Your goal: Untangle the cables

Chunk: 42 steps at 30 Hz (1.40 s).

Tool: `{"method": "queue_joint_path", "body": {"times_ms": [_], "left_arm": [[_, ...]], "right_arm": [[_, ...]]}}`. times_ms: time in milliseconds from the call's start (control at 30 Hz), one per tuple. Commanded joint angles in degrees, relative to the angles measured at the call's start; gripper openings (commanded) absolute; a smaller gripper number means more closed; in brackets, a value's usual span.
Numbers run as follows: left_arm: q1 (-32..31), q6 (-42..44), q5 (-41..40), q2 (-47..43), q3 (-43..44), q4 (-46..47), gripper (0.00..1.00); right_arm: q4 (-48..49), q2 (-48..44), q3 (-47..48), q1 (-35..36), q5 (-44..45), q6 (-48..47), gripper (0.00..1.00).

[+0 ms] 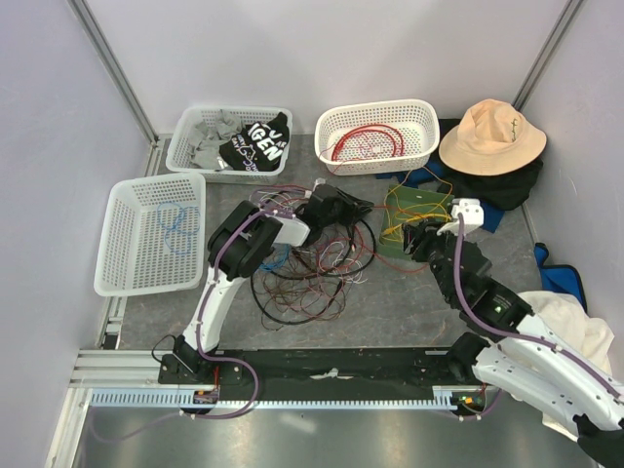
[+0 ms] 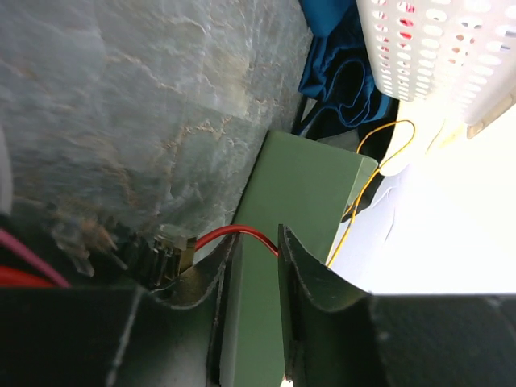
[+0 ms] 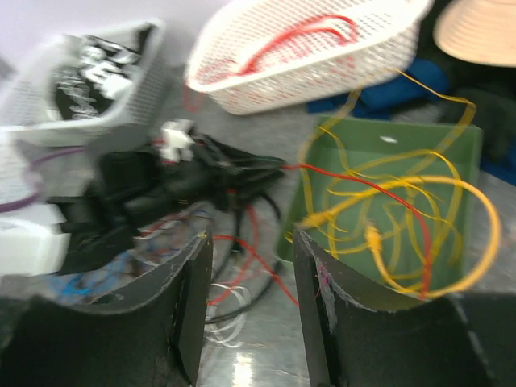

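Right fingers (image 3: 334,298) stand released, empty. Left fingers (image 2: 310,282) stand parted, one red cable (image 2: 242,234) crossing the gap. Cables (image 1: 312,278) lie heaped on the counter (image 1: 390,312): likely light, limp, snag-prone; grasp a single free loop at the heap edge.

The left end effector (image 2: 256,242) shows only two dark fingers at the wrist picture's bottom edge. A thin red wire (image 2: 242,232) crosses their tips, and whether it is pinched cannot be told. That view's right side is washed out white. The right wrist view blurs the tangled heap of thin multicoloured cables (image 3: 242,242) and the yellow-orange wires (image 3: 375,238). From above, the left arm (image 1: 229,283) covers the heap's left part mid-counter (image 1: 390,312). The right arm (image 1: 546,361) is cut off past the counter's near right corner.
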Motion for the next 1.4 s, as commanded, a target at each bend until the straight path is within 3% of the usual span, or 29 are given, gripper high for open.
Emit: {"method": "queue_joint_path", "body": {"times_ms": [0, 200, 433, 933, 1100, 1200, 1233, 1267, 1333, 1367], "left_arm": [[0.97, -0.77, -1.25, -0.09, -3.17, 0.03, 0.30], [1.59, -1.29, -0.19, 0.52, -4.75, 1.26, 0.30], [2.64, -1.56, 1.39, 0.00, -7.83, 3.46, 0.30], [3.79, -0.94, 3.24, -0.62, -10.73, 6.63, 0.30], [3.87, -0.85, 3.50, -0.70, -10.64, 6.71, 0.30], [3.87, -0.85, 3.33, -0.62, -10.73, 6.71, 0.30], [3.87, -0.94, 3.24, -0.62, -10.65, 6.63, 0.30], [3.87, -0.94, 3.32, -0.62, -10.73, 6.71, 0.30], [3.96, -0.85, 3.50, -0.70, -10.73, 6.54, 0.31], [4.05, -0.77, 3.94, -0.88, -10.73, 6.63, 0.34]], "right_arm": [[-4.64, 4.28, 0.57, 0.11, 11.77, 3.83, 0.55], [-4.64, 11.39, -0.14, -3.48, 16.61, 8.06, 0.66], [-1.40, 23.24, 0.30, -20.79, 7.21, 10.44, 0.67], [5.20, 36.36, -0.84, -22.92, 3.69, 11.49, 0.61], [5.82, 38.99, -1.55, -23.27, 4.13, 10.62, 0.53], [6.00, 40.05, -2.07, -23.36, 4.13, 10.26, 0.37], [5.91, 39.97, -1.90, -23.27, 4.13, 10.35, 0.25], [5.82, 39.44, -1.90, -23.27, 4.13, 10.35, 0.18], [5.82, 36.11, -1.90, -23.36, 3.52, 10.26, 0.03], [5.73, 34.18, -1.90, -23.18, 3.17, 10.52, 0.00]]}}
